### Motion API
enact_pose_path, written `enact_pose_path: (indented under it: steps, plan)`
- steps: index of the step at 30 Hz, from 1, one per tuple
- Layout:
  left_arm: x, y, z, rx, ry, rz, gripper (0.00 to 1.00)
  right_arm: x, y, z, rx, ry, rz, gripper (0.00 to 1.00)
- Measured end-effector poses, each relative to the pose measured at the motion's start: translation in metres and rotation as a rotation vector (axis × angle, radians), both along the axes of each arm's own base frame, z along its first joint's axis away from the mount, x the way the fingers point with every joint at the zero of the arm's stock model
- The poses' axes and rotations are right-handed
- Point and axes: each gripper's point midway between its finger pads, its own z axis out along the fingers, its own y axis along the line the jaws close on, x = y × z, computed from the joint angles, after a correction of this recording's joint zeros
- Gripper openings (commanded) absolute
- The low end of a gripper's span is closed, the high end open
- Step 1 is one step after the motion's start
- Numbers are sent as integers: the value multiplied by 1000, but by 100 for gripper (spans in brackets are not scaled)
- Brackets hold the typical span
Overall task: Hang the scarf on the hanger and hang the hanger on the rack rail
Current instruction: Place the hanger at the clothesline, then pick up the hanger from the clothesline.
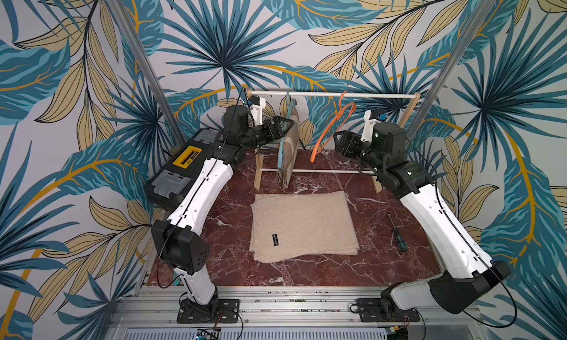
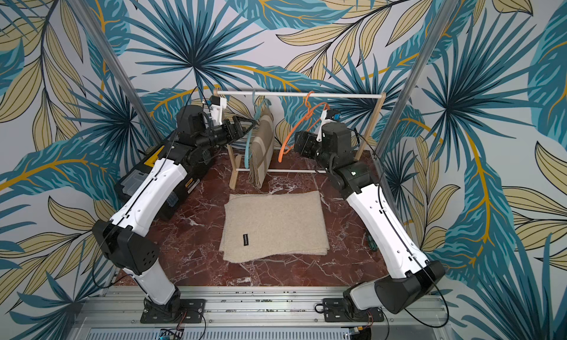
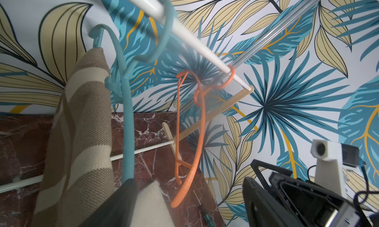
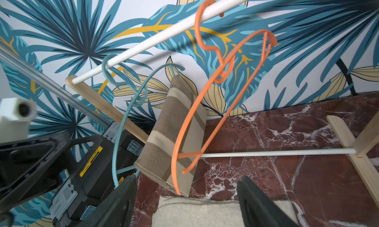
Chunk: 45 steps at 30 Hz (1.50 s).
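Release looks to be the step in hand: the striped scarf (image 1: 288, 148) is draped over the teal hanger (image 3: 127, 123), which hooks on the white rail (image 1: 322, 94), while a second, beige scarf (image 1: 302, 225) lies folded on the table (image 1: 383, 261) in front of the rail. My left gripper (image 3: 189, 178) stands with fingers (image 3: 123, 201) spread beside the teal hanger, grasping nothing. My right gripper (image 4: 188, 176) is likewise spread and empty, near the bare orange hanger (image 3: 202, 117). To do this well, I would draw the left arm straight back along its own line, clear of the cloth, so no finger snags the hanger's lower arm or drags the scarf off. Hidden: the teal hanger's lower end runs behind one left finger in the left wrist view, so I cannot tell whether they touch. The striped scarf's far half is out of sight, and the beige scarf's label is too small to read.
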Motion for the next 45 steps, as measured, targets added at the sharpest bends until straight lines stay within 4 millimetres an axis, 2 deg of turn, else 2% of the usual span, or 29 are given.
enact_pose_path:
  steps: [3, 5, 8, 10, 12, 14, 20, 23, 25, 27, 33, 38, 40, 45]
  plan:
    - [-22, 5, 27, 42, -94, 8, 84, 5, -14, -4, -10, 13, -44, 81]
    - [-37, 1, 49, 60, -173, -7, 85, 5, -19, -5, -15, 18, -58, 81]
    - [-54, -20, 85, 76, -300, -53, 86, 3, -22, -6, -16, 23, -60, 81]
    - [-55, -36, 94, 83, -359, -79, 86, 0, -23, -8, -16, 26, -55, 81]
    - [-48, -53, 87, 96, -376, -98, 87, -2, -24, -12, -19, 33, -51, 81]
    - [-30, -67, 66, 130, -362, -94, 88, -5, -25, -17, -24, 41, -51, 81]
    - [31, -94, -29, 281, -251, -38, 90, -10, -31, -30, -40, 61, -55, 82]
    - [44, -98, -55, 339, -230, -16, 91, -9, -36, -37, -48, 71, -64, 82]
    - [49, -102, -60, 352, -231, -9, 91, -8, -39, -41, -52, 78, -70, 81]
    - [50, -105, -57, 353, -245, -4, 91, -7, -42, -43, -56, 80, -74, 82]
    - [46, -113, -26, 297, -322, 2, 91, -3, -47, -44, -64, 79, -86, 82]
    - [45, -127, -15, 263, -355, -11, 91, 2, -52, -49, -69, 89, -96, 82]
    - [50, -131, -18, 266, -358, -8, 92, 3, -54, -50, -73, 90, -98, 82]
    - [65, -136, -42, 320, -331, 16, 94, 6, -60, -50, -79, 86, -105, 82]
